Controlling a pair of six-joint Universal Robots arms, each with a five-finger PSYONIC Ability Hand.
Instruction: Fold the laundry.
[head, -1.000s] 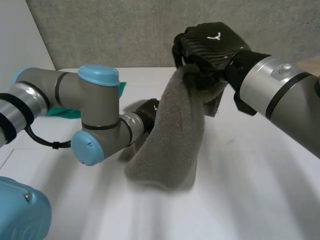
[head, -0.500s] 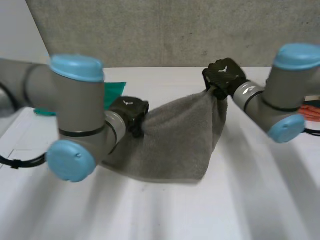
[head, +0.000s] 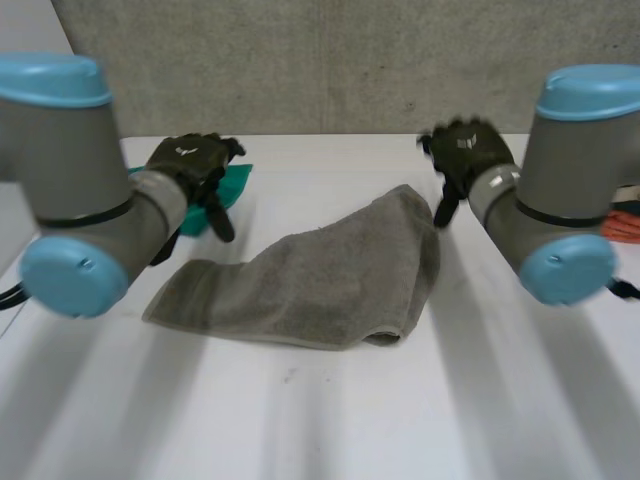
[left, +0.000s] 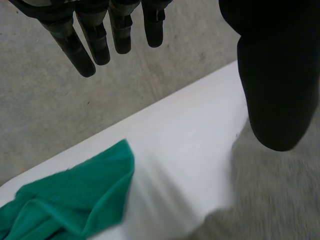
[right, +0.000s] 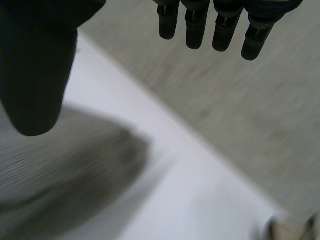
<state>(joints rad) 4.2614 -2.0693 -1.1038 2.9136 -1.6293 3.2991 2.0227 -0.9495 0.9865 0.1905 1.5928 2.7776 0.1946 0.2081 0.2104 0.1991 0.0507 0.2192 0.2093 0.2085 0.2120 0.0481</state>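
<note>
A grey towel lies folded and spread across the middle of the white table. My left hand hovers above the towel's far left end, fingers straight and apart from it, holding nothing. My right hand hangs just beyond the towel's far right corner, fingers also straight and empty. In the left wrist view the fingers and thumb stand spread above the table, with the towel under the thumb. The right wrist view has the fingers spread against the grey wall and the thumb over the towel.
A green cloth lies bunched at the table's far left, behind my left hand, and appears as the green cloth in the left wrist view. Something orange sits at the table's right edge. A grey wall rises behind the table.
Both hands have let go of the towel and opened, pulling apart and back. The towel dropped from hanging between them to lying flat on the table.
</note>
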